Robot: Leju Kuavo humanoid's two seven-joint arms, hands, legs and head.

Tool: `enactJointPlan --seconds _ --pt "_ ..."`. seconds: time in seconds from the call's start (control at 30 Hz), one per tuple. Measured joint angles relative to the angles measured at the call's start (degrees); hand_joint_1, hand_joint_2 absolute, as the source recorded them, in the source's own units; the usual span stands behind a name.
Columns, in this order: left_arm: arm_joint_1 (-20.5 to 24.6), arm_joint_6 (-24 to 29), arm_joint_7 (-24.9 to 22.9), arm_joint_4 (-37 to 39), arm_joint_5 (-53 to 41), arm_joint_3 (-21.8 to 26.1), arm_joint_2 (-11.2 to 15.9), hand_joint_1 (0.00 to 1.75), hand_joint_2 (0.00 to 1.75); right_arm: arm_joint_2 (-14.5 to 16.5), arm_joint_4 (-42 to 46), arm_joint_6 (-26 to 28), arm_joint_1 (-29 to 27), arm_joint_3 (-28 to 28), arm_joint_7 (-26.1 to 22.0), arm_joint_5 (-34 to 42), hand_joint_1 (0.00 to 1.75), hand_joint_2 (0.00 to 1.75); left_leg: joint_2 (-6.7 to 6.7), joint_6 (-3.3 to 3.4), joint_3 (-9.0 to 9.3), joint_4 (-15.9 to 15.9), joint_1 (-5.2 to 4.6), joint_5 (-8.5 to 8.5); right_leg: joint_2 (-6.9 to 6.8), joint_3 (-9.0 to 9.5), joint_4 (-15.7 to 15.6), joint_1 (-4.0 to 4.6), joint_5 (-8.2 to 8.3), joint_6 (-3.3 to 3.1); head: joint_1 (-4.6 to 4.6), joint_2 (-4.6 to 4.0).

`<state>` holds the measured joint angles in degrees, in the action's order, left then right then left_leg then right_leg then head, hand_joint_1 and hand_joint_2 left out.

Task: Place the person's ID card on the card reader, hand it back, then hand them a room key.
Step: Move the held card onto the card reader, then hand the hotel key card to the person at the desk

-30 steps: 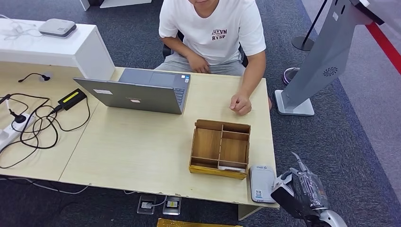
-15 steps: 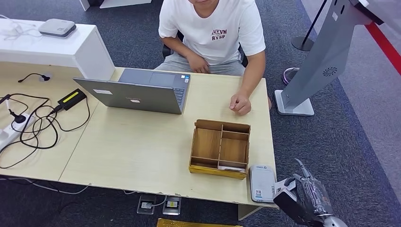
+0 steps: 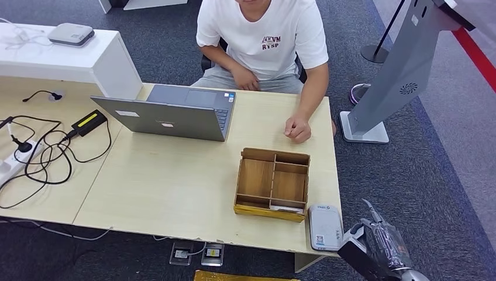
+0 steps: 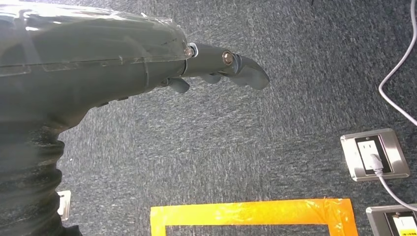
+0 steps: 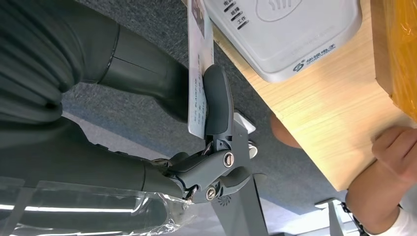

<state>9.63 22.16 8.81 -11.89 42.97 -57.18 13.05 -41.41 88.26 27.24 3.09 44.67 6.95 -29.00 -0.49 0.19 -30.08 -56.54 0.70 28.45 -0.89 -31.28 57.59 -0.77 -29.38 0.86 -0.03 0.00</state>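
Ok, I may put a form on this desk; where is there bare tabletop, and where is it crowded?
Bare: the wide stretch between the laptop and the wooden organizer, down to the near edge; also between the organizer and the person's hand. Crowded: the cables at far left, and the near right corner with the card reader.

Bare desk [image 3: 175, 181] left of wooden tray [image 3: 272, 184]; laptop [image 3: 169, 117] behind.

Head camera looks down from high over the table [image 3: 175, 181]. Left wrist camera faces the carpet [image 4: 246, 137], close. Right wrist camera sits near the reader [image 5: 290, 34], shared with the head view.
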Motion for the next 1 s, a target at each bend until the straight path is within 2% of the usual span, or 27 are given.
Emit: enactJointPlan --seconds 0.4,0.57,0.73,1.0 --pt "0.03 0.41 0.02 0.0 0.54 0.01 -0.11 0.0 1.75 -0.09 0.71 1.76 2.36 -0.33 -0.58 2.01 1.75 1.75 0.0 0.0 0.0 0.0 0.0 -0.01 0.0 0.01 0.01 0.0 0.01 0.0 0.0 0.0" --pt "0.07 0.9 0.85 0.0 0.14 0.0 -0.33 0.0 1.75 0.9 2.34 -2.25 6.19 -5.54 -6.03 3.4 1.75 1.75 0.02 0.0 0.0 0.0 -0.01 -0.01 0.01 0.02 0.02 -0.01 0.02 0.0 -0.02 0.0" --pt "0.15 1.22 1.98 0.0 -1.0 -0.29 -0.6 0.0 1.75 3.98 2.4 -6.32 12.9 -13.76 -10.43 4.11 1.75 1.75 0.0 0.0 0.02 0.0 -0.01 -0.05 -0.01 0.04 0.02 -0.01 0.03 0.0 0.0 0.0" --pt "0.25 1.21 3.96 0.0 -3.34 -1.5 -0.62 0.0 1.75 9.93 1.88 -8.18 18.29 -18.99 -13.13 1.94 1.75 1.75 0.0 0.0 -0.02 0.0 0.03 -0.05 -0.01 0.02 0.03 0.03 0.02 -0.01 -0.01 0.0"
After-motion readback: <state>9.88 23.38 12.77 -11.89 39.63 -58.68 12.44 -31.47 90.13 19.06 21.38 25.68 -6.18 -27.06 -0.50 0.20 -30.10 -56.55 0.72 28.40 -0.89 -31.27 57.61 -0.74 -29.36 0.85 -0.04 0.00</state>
